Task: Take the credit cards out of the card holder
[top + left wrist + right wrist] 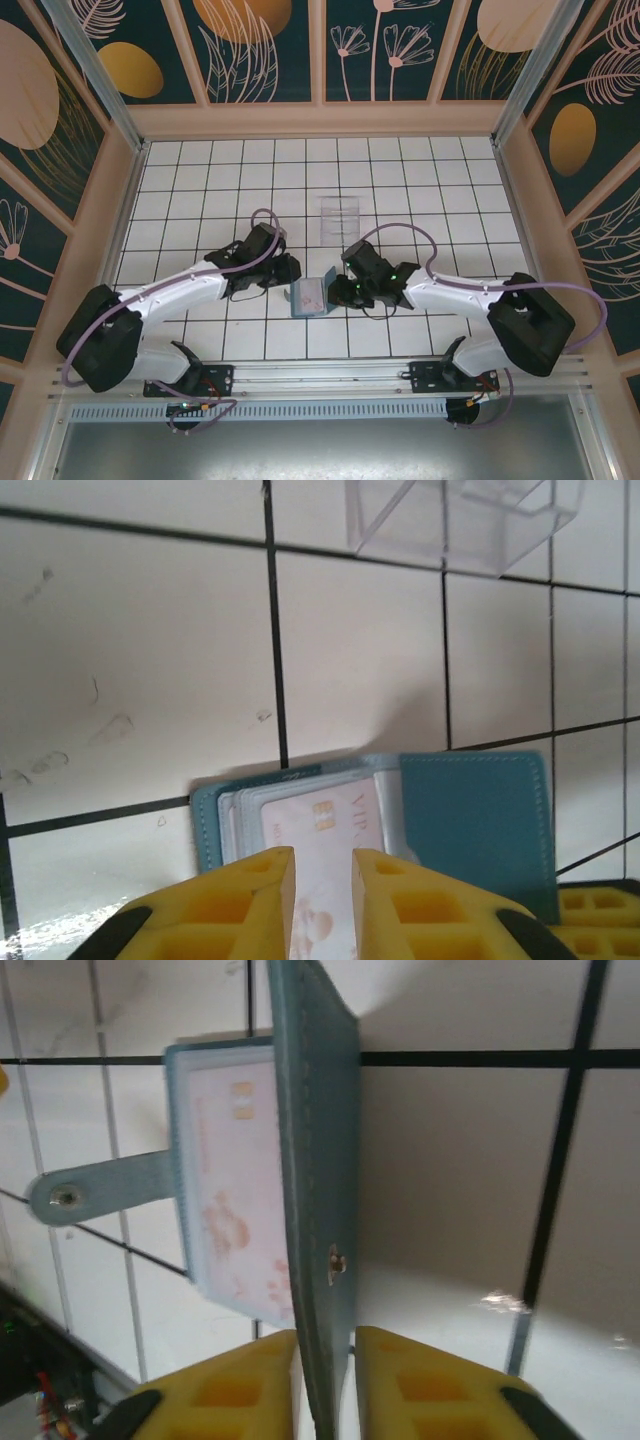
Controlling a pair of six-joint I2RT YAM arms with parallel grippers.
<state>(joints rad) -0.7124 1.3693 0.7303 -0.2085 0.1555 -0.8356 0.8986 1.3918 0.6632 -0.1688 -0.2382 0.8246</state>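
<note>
A teal card holder (310, 297) lies open on the white tiled table (200, 180), midway across and towards its near edge. A pale pink credit card (320, 825) sits in its sleeve, and a strap tab (100, 1188) sticks out sideways. The left gripper (322, 880) hovers just off the holder's far left corner, fingers narrowly apart. The right gripper (326, 1370) closely flanks the upright flap; whether it pinches it is unclear. A clear tray (340, 218) stands nearer the far edge.
</note>
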